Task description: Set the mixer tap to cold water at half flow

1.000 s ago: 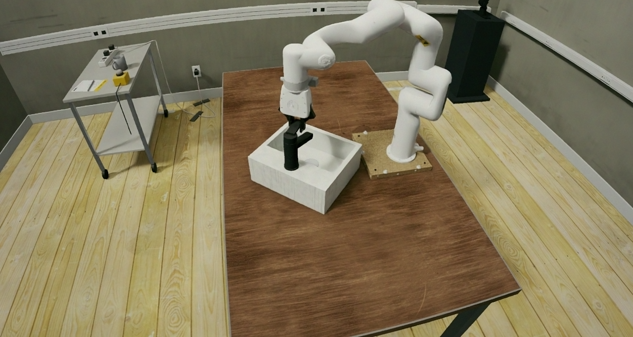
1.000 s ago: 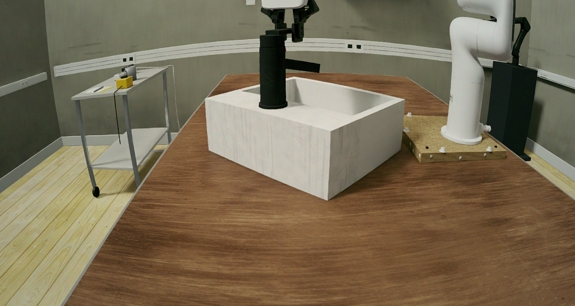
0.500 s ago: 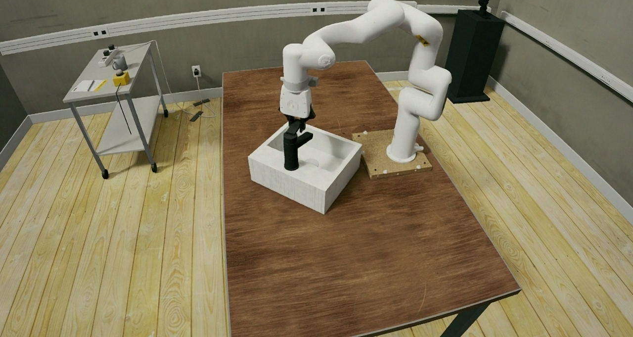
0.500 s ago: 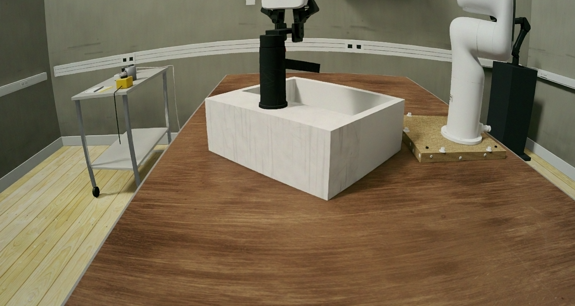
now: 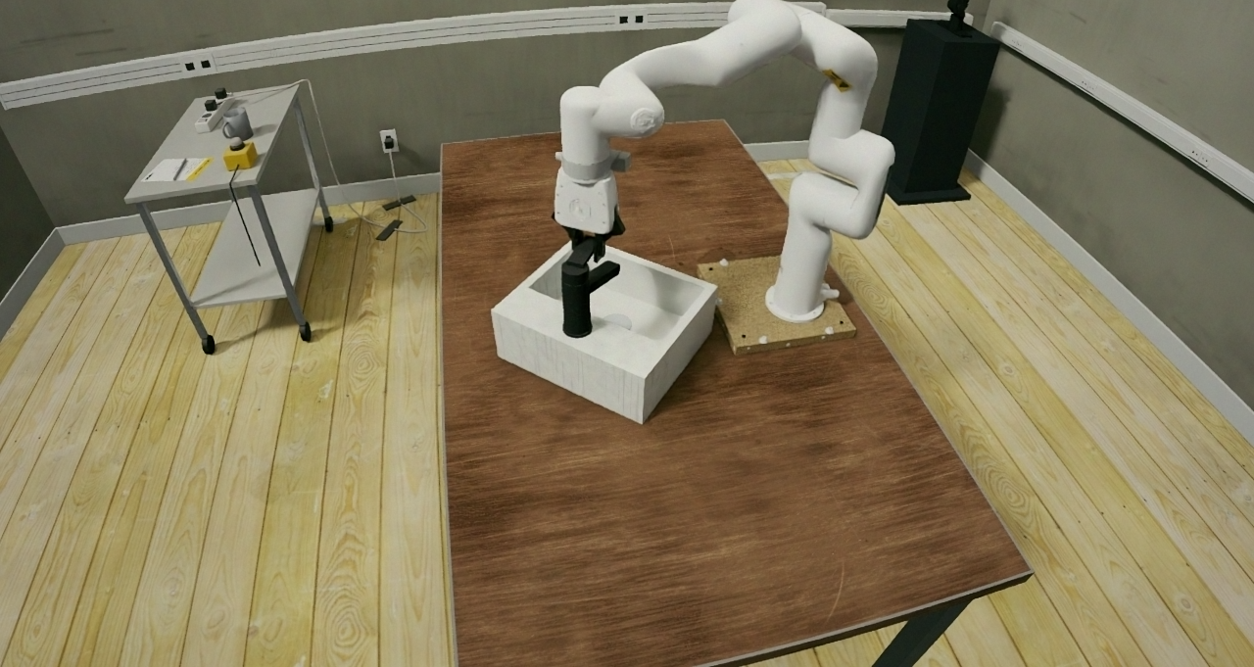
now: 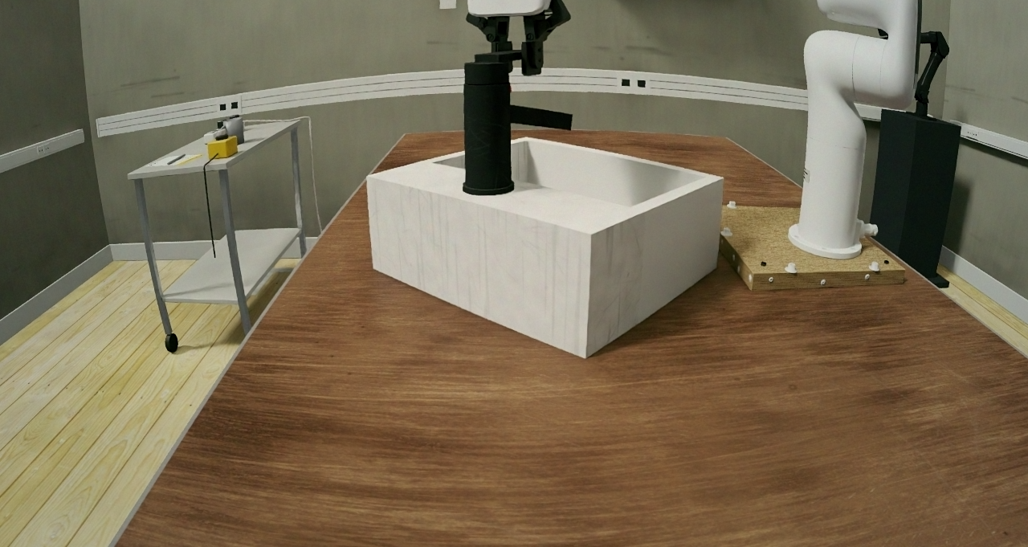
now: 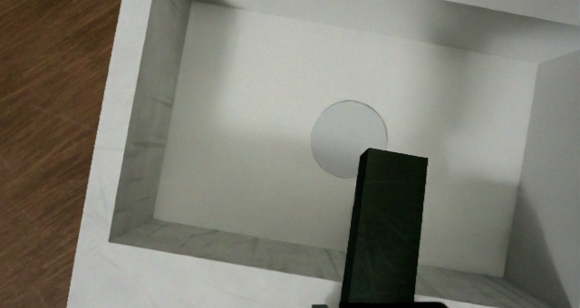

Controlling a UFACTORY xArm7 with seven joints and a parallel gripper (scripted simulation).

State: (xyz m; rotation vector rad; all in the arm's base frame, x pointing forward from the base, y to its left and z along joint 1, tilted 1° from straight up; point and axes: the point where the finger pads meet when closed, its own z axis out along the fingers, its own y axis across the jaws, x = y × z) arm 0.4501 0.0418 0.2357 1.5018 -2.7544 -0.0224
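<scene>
A black mixer tap (image 5: 576,299) (image 6: 487,133) stands on the near-left rim of a white sink block (image 5: 604,369) (image 6: 503,256) (image 7: 101,172). Its spout (image 5: 604,271) (image 6: 540,117) (image 7: 385,226) reaches out over the basin, above the round drain (image 7: 340,127). The thin black lever (image 6: 490,58) lies about level on top of the tap. My gripper (image 5: 585,244) (image 6: 516,56) points straight down over the tap top and is shut on the lever. The fingers are out of the wrist view. I see no blue dot in any view.
The sink sits on a brown wooden table (image 5: 701,488) (image 6: 503,436). The arm's base stands on a chipboard plate (image 5: 749,316) (image 6: 761,252) right of the sink. A grey cart (image 5: 218,167) (image 6: 215,162) and a black pedestal (image 5: 934,111) (image 6: 912,184) stand off the table.
</scene>
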